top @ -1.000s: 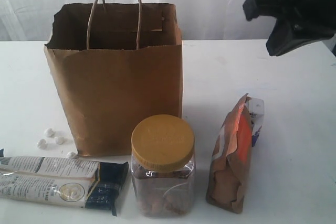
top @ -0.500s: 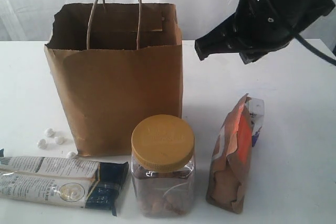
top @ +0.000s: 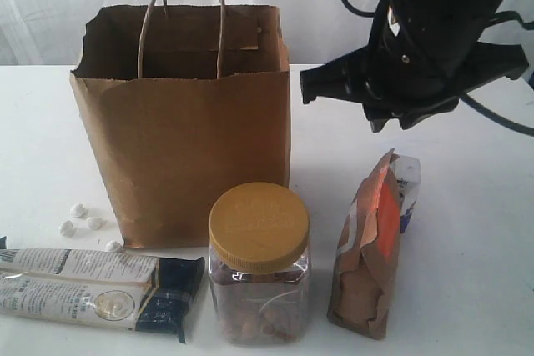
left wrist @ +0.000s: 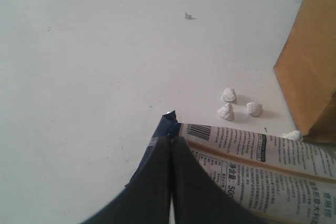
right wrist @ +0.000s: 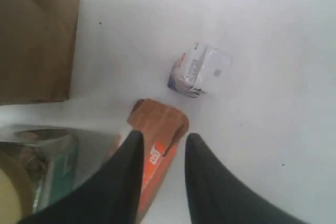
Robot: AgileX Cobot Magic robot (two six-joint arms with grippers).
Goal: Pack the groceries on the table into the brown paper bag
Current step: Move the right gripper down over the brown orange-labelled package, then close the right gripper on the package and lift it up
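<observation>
The brown paper bag (top: 179, 122) stands open on the white table (top: 467, 206). In front of it are the clear jar with a yellow lid (top: 259, 264), the upright brown-orange pouch (top: 371, 248) and the long white-black twin packet (top: 92, 289). A small white-blue carton (top: 407, 179) sits just behind the pouch. My right arm (top: 417, 56) hangs above the pouch, apart from it. The right gripper (right wrist: 164, 137) is open, and the pouch's top (right wrist: 160, 124) shows between its fingers. My left gripper (left wrist: 170, 141) is shut and empty over the packet's (left wrist: 262, 161) dark end.
Several small white pebbles (top: 83, 221) lie on the table left of the bag, near the packet. The bag's twine handles (top: 179, 14) stick up above its rim. The jar stands close to the pouch's left side.
The right arm has swung in from the upper right, leftward and down, and now hangs over the pouch. The bag and the groceries have not moved.
</observation>
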